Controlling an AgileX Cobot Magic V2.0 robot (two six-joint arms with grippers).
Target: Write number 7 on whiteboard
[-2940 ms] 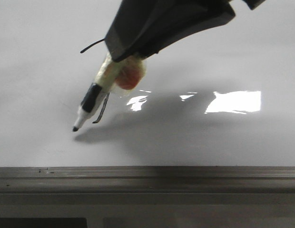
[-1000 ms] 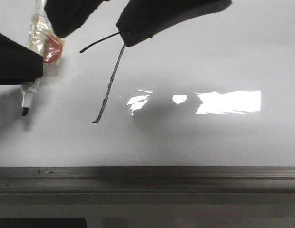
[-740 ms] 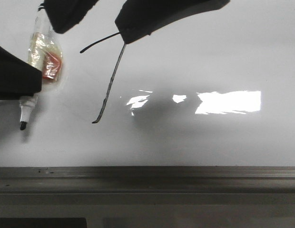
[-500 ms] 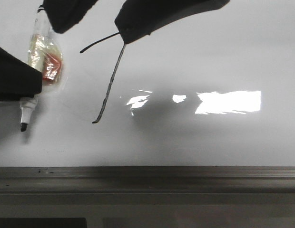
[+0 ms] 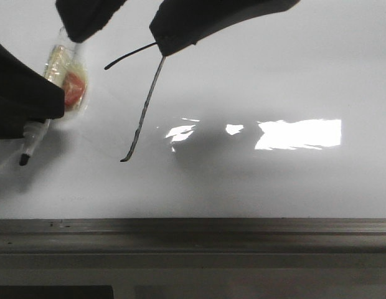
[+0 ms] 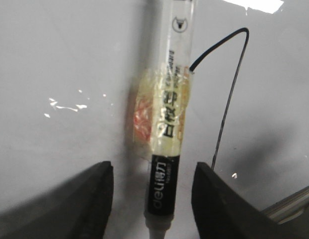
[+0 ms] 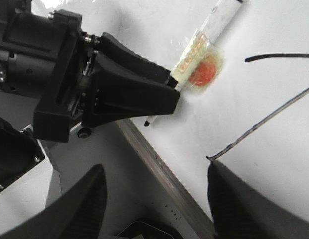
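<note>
The number 7 [image 5: 146, 106] is drawn in thin black line on the whiteboard [image 5: 274, 75]; it also shows in the left wrist view [image 6: 229, 109] and the right wrist view [image 7: 274, 112]. The marker pen [image 5: 58, 62], wrapped in clear tape with a red patch, lies on the board left of the 7. My left gripper [image 6: 157, 199] is open with its fingers on either side of the marker's black band [image 6: 162, 184], not touching it. My right gripper [image 5: 121, 43] is open and empty above the top of the 7; it also shows in the right wrist view [image 7: 157, 199].
A grey metal ledge [image 5: 193, 233] runs along the board's near edge. A bright light reflection [image 5: 299, 134] lies on the board right of the 7. The left arm's black body [image 7: 94, 94] reaches over the board's corner.
The right gripper, which held the marker at the 7's foot, has let go and lifted. Lately the left gripper has slid further over the marker, whose tip swung left.
</note>
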